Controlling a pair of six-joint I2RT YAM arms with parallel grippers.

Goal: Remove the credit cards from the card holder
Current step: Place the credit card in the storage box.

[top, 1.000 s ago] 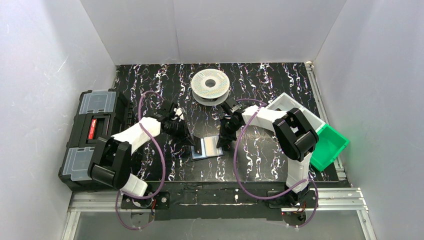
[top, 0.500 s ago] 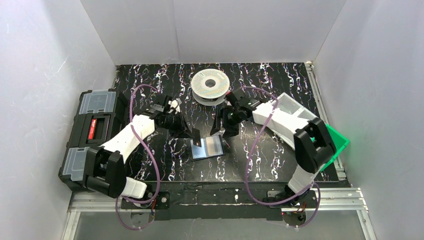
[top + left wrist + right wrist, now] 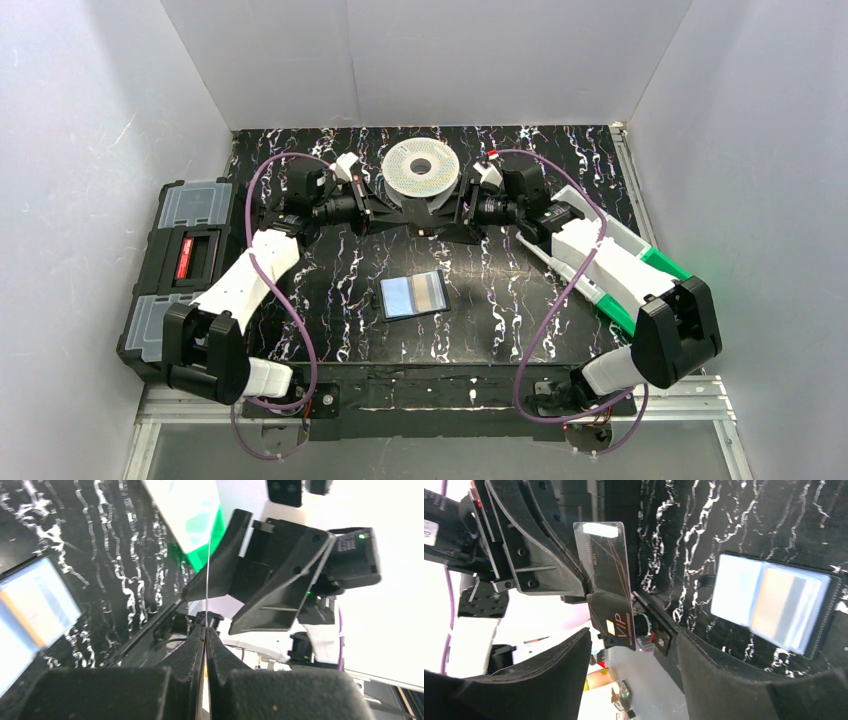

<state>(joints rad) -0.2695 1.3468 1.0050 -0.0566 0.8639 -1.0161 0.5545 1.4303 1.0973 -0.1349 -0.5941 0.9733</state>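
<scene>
The card holder lies open on the dark marbled table, bluish-grey inside, with a tan credit card still in its sleeve. Both arms are raised over the table behind it, near the spool, fingers pointing at each other. My left gripper is shut on another credit card, dark with orange "VIP" lettering; the left wrist view shows it edge-on as a thin line. My right gripper is open, its fingers facing this card's free end. I cannot tell whether they touch it.
A white filament spool lies at the back centre, just behind the two grippers. A black toolbox stands at the left edge. A green bin sits at the right, partly under the right arm.
Both grippers rose from the card holder and moved back toward the spool. The left one carried a card up out of the holder. The right gripper opened.
</scene>
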